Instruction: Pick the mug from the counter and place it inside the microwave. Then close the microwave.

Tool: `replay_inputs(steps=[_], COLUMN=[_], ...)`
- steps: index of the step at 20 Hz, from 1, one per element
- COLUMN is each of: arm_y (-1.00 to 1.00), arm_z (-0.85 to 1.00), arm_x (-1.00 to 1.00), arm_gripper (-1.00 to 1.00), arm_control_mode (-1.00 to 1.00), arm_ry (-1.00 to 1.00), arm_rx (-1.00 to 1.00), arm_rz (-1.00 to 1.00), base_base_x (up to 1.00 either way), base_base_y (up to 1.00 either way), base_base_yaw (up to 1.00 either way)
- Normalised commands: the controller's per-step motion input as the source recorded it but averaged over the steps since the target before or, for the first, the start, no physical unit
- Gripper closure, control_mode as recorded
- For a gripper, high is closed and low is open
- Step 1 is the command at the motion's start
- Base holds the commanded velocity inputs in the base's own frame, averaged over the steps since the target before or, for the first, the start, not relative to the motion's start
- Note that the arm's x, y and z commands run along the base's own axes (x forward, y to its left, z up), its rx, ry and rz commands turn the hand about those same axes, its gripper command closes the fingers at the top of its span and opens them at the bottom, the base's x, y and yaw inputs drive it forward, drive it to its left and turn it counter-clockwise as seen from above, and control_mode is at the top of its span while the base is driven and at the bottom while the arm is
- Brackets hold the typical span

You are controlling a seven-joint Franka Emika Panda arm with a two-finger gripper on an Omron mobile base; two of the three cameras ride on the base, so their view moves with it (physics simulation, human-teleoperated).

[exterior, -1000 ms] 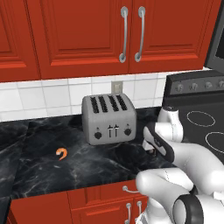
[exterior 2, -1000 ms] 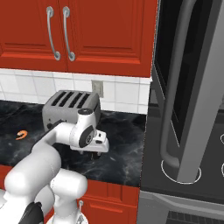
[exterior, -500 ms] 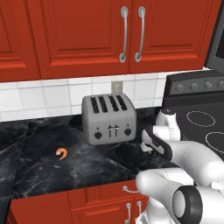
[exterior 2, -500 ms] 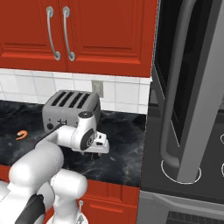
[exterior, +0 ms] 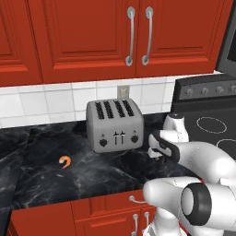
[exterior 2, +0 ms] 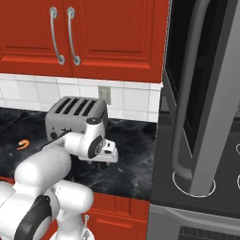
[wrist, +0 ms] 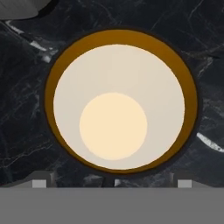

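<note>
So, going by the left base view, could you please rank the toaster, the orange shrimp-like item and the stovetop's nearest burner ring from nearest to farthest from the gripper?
1. Toaster, just left of the gripper.
2. Burner ring, right, on the stovetop.
3. Orange item, far left on the counter.

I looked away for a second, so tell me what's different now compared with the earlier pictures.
The arm has sunk a little, bringing the end effector lower over the counter to the right of the toaster. In the hand view the mug sits directly below it, not yet grasped. The toaster, the orange item and the open microwave door stayed put.
</note>
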Motion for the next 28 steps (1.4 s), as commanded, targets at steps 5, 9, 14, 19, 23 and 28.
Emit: replay_inputs(steps=[5, 9, 14, 19, 23, 28], arm_y=[0.0, 0.0, 0.0, 0.0, 0.0, 0.0], arm_z=[0.0, 0.0, 0.0, 0.0, 0.29, 0.64], arm_x=[0.0, 0.0, 0.0, -0.07, -0.4, -0.43], arm_gripper=[1.0, 1.0, 1.0, 1.0, 1.0, 1.0], arm_control_mode=[-1.0, -1.0, -1.0, -1.0, -1.0, -1.0], arm_ry=[0.0, 0.0, 0.0, 0.0, 0.0, -0.01], arm_rx=[0.0, 0.0, 0.0, 0.0, 0.0, 0.0], arm_rz=[0.0, 0.0, 0.0, 0.0, 0.0, 0.0], base_base_x=[0.0, 0.0, 0.0, 0.0, 0.0, 0.0], base_base_y=[0.0, 0.0, 0.0, 0.0, 0.0, 0.0], base_base_yaw=[0.0, 0.0, 0.0, 0.0, 0.0, 0.0])
